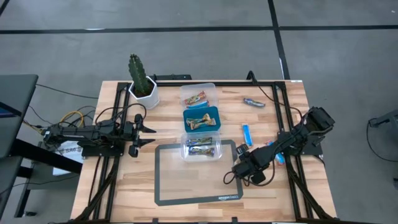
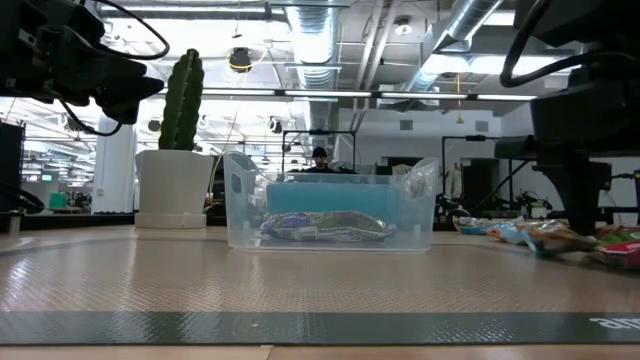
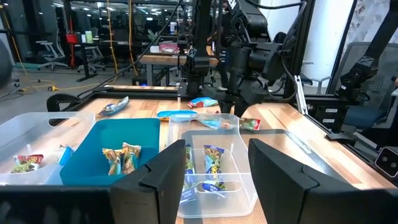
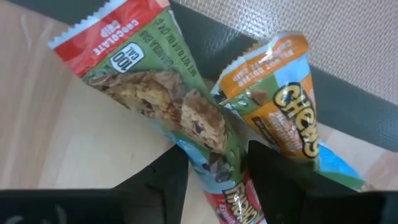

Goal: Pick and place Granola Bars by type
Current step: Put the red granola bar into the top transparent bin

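My right gripper [image 1: 236, 173] is low at the right border of the dark mat [image 1: 163, 186]. It is closing on a red-and-green granola bar [image 4: 143, 81], and a brown-gold bar [image 4: 280, 106] lies beside it. My left gripper [image 1: 149, 134] waits open at the table's left, aimed at three tubs. The far clear tub [image 1: 213, 93] holds a red-and-green bar and a blue one. The blue tub [image 1: 216, 118] holds brown-gold bars, and the near clear tub [image 1: 219, 149] holds blue bars. Loose bars lie on the wood at the right: a dark one [image 1: 253, 101], a blue one [image 1: 247, 134] and some under the right arm [image 1: 277, 152]. My right gripper is closing on the red-and-green bar between its two fingers around its middle [image 4: 214, 146], where the wrapper narrows. The bar runs along the fingers. Its "chocolate chip" end [image 4: 106, 37] sticks out ahead over the wood and the mat's border. It is not lifted yet.
A cactus in a white pot [image 1: 143, 93] stands at the far left of the table, behind my left gripper. Black frame rails [image 1: 106, 174] run along both sides of the table. The mat's near half is bare.
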`<state>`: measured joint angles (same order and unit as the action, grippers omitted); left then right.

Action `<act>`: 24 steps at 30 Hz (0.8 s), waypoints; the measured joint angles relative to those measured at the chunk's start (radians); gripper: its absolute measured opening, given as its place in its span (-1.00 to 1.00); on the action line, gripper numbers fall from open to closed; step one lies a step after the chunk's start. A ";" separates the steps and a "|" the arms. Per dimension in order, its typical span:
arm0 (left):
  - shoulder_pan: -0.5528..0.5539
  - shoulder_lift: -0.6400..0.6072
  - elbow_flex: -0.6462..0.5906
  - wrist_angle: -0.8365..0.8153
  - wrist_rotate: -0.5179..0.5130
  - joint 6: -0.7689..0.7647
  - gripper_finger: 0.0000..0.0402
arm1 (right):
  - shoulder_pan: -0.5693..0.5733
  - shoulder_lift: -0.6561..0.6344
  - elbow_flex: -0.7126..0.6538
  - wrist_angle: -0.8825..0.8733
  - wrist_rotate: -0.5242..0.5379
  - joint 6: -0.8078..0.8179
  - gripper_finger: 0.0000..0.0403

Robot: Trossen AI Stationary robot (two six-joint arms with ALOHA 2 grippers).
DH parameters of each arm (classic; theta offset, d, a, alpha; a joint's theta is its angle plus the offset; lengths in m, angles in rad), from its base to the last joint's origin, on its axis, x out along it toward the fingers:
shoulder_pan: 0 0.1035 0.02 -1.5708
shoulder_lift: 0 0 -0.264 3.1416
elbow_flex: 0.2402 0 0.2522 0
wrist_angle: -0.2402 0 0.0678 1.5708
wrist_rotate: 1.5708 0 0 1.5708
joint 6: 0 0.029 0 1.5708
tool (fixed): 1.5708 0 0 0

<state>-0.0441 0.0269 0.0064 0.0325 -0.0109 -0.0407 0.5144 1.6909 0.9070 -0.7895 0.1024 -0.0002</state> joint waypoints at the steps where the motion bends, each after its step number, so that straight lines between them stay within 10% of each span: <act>1: 0.000 0.000 0.000 0.000 0.000 -0.001 -0.16 | 0.000 0.000 0.000 0.003 0.000 0.000 -0.26; 24: 0.000 0.000 0.000 0.000 0.000 -0.001 -0.16 | 0.009 -0.025 0.000 0.072 -0.002 0.027 -0.64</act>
<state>-0.0444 0.0273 0.0063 0.0326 -0.0109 -0.0418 0.5232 1.6659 0.9066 -0.7176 0.1001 0.0273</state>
